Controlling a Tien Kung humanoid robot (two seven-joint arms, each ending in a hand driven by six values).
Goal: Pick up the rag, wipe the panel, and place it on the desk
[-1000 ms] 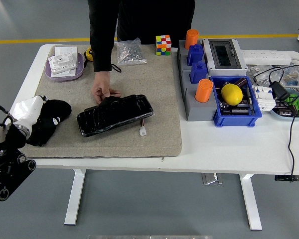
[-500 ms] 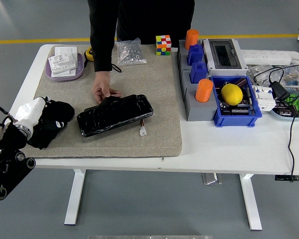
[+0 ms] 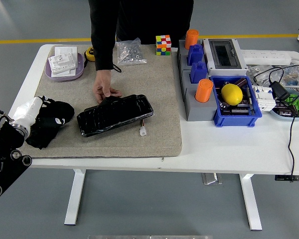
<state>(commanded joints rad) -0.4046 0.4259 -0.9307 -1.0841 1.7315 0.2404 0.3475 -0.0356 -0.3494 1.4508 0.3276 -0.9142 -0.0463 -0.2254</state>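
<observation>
Since the earlier frames the left hand (image 3: 42, 117) has drawn slightly toward the left edge, and the person's hand (image 3: 103, 91) is unchanged on the panel.

Nearest, at the lower left of the frame, the left arm comes in low over the surface (image 3: 224, 149) edge, its white wrist cuff angled up and to the right. The black fingers (image 3: 57, 113) lie on or in the rag (image 3: 40, 134), but black on black hides them, so I cannot tell whether they are closed on it or merely resting. The right hand is not in view.

The rag sits bunched at the left edge of the grey mat (image 3: 159, 84), just left of the panel (image 3: 114, 114). It looks soft, light and limp, likely to sag and trail when lifted; a pinch across its thickest fold, near the middle of the heap, should gather most of it.

Beyond it at the middle left, the panel is glossy black, stiff and probably slippery, with a small white plug (image 3: 142, 131) on a lead at its right end. The person's hand holds its upper edge near the middle, apparently steadying it.
</observation>
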